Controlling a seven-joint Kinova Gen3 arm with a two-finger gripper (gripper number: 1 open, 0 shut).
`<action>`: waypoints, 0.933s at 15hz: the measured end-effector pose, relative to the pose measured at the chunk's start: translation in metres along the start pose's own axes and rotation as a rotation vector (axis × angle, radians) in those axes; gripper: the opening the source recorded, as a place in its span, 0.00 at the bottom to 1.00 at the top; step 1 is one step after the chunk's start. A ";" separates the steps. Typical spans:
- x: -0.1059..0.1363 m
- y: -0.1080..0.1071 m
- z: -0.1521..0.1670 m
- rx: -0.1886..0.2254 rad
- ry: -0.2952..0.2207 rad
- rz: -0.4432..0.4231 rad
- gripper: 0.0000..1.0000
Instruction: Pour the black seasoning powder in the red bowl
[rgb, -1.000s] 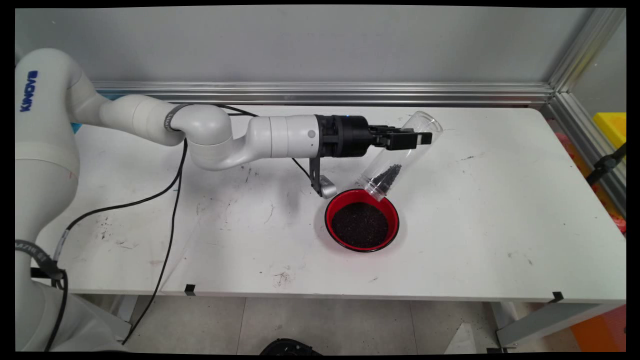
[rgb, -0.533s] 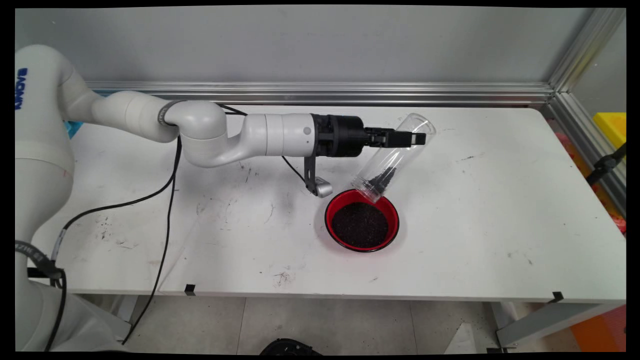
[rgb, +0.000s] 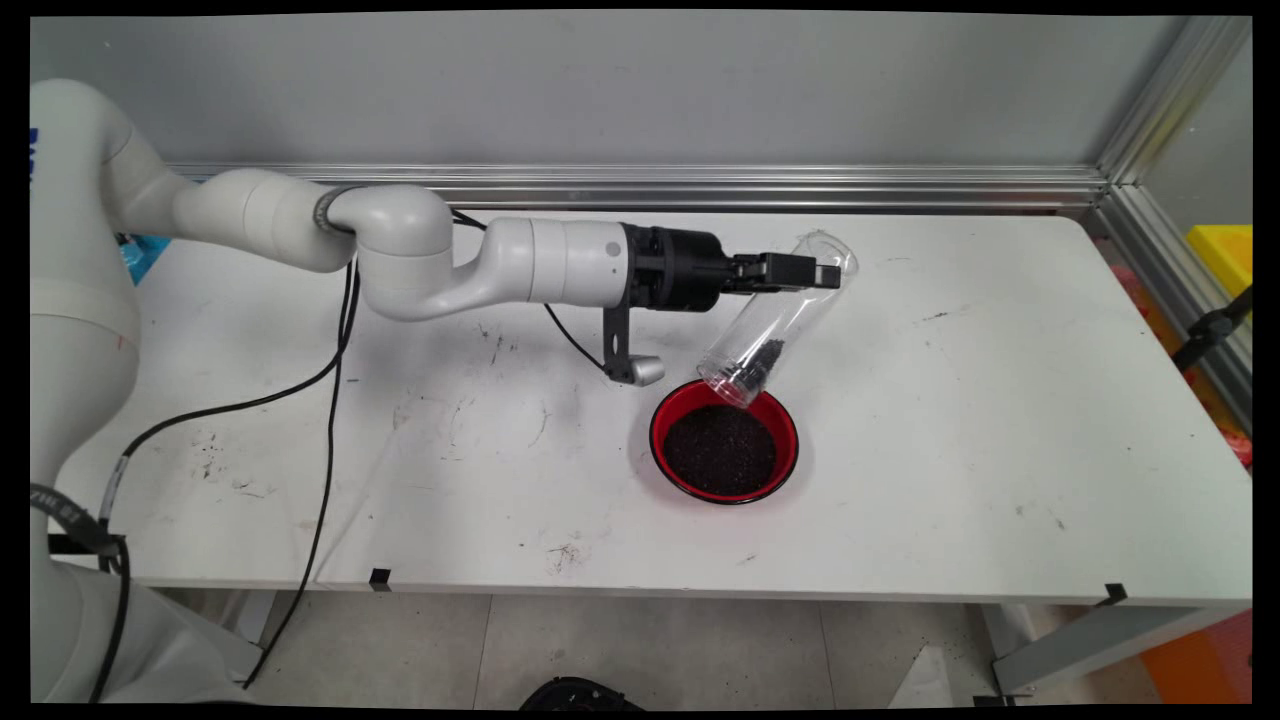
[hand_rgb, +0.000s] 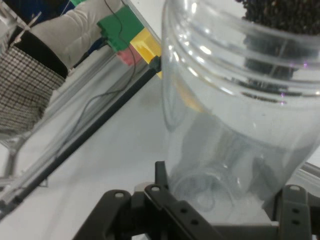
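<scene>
1. A scuffed white table stands against a plain grey wall.
2. An aluminium rail lines the table's far edge.
3. Grey floor tiles show below the near edge.

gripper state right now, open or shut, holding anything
Gripper: shut on the clear jar, held tilted with its mouth down over the red bowl of dark grains.

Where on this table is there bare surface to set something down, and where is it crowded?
The white table is bare right of the red bowl of dark grains and along the near edge. Its left half is bare, but black cables hang over it. It is crowded at the bowl's far rim, where the black gripper holds a tilted clear plastic jar, mouth down.
</scene>
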 end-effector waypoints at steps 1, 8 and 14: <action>-0.004 -0.001 0.002 -0.005 0.000 -0.025 0.00; -0.031 -0.004 0.014 -0.046 0.001 -0.172 0.00; -0.041 -0.009 0.016 -0.082 0.055 -0.275 0.00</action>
